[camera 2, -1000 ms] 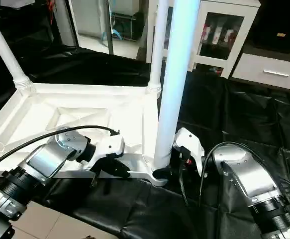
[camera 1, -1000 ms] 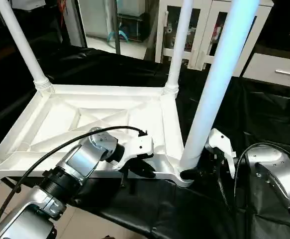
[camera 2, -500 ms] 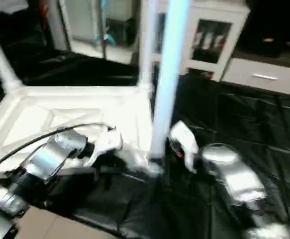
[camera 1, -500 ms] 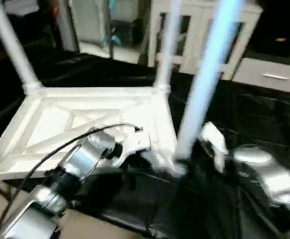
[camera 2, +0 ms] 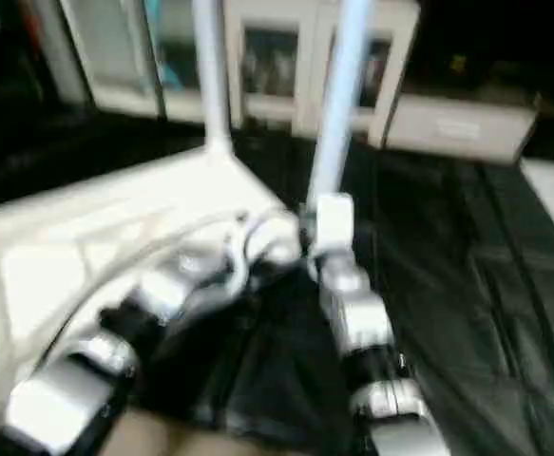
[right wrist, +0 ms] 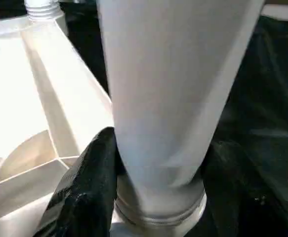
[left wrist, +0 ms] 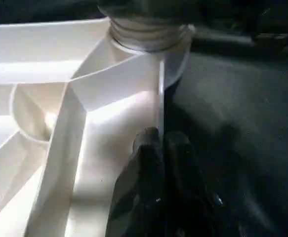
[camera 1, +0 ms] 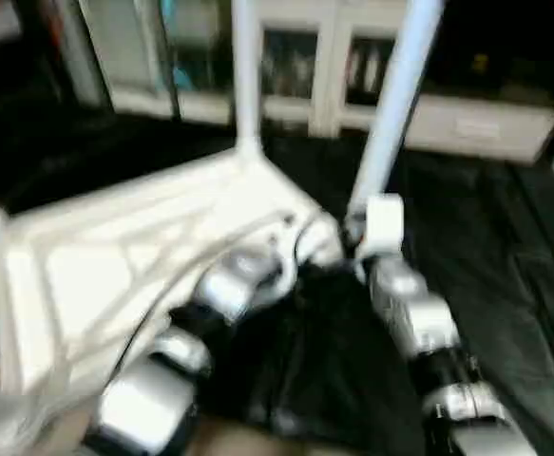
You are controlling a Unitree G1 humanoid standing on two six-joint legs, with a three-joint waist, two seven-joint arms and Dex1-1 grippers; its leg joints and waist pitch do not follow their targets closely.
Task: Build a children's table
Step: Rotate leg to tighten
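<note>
1. The white tabletop (camera 1: 134, 256) lies underside up on the black-covered worktop (camera 1: 505, 256), ribs showing, with legs (camera 1: 244, 76) standing in its corner sockets.
2. The right hand (right wrist: 158, 163) grasps the near leg (right wrist: 173, 89) just above its socket.
3. The left hand (left wrist: 161, 148) is clenched on the tabletop's thin edge rib.
4. Since a second ago the head view has swung, and both forearms now point toward that corner.

The tabletop (camera 1: 115, 256) lies upside down before me on the worktable (camera 1: 505, 275); one leg (right wrist: 178, 98) stands in its near-right corner socket.
</note>
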